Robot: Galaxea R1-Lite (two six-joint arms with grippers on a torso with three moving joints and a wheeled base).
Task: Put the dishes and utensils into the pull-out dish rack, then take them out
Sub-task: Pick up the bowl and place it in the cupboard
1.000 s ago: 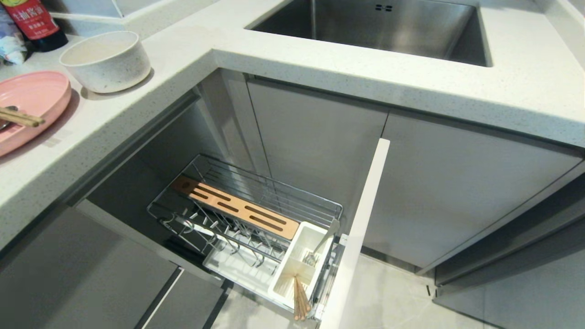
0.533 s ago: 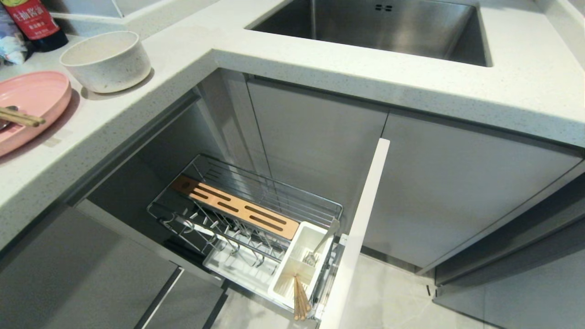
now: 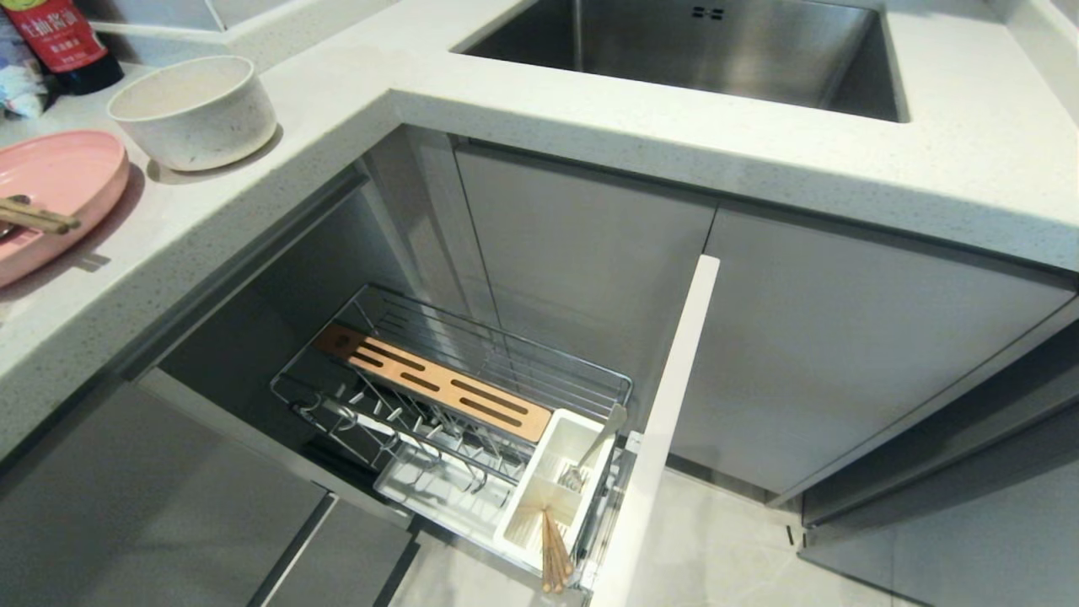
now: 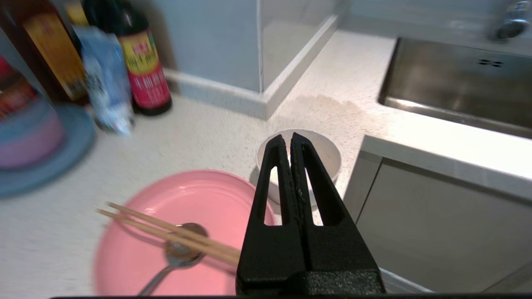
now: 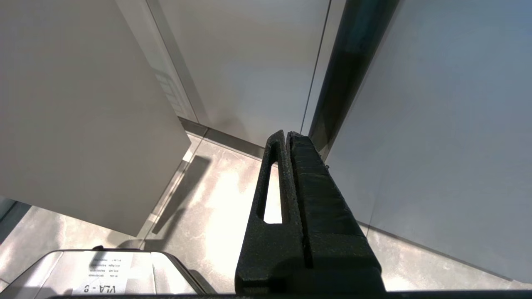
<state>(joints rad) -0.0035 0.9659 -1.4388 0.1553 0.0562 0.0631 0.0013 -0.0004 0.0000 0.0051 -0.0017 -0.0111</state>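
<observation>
Head view: the pink plate (image 3: 52,198) lies on the counter (image 3: 253,194) at the left edge, with the chopsticks (image 3: 38,217) across it. The cream bowl (image 3: 192,110) stands just beside it, nearer the sink (image 3: 700,51). Below, the dish rack (image 3: 455,405) is pulled out; its white box holds a fork (image 3: 590,455) and a bundle of chopsticks (image 3: 554,552).

Left wrist view: the left hand (image 4: 289,141) points clenched and empty toward the bowl (image 4: 328,155). The spoon (image 4: 176,253) lies in the plate (image 4: 183,199) under the chopsticks (image 4: 166,232). Bottles (image 4: 143,62) stand behind.

Right wrist view: the right hand (image 5: 286,137) is clenched, empty, low beside cabinet doors (image 5: 436,104) over the floor (image 5: 208,199).
</observation>
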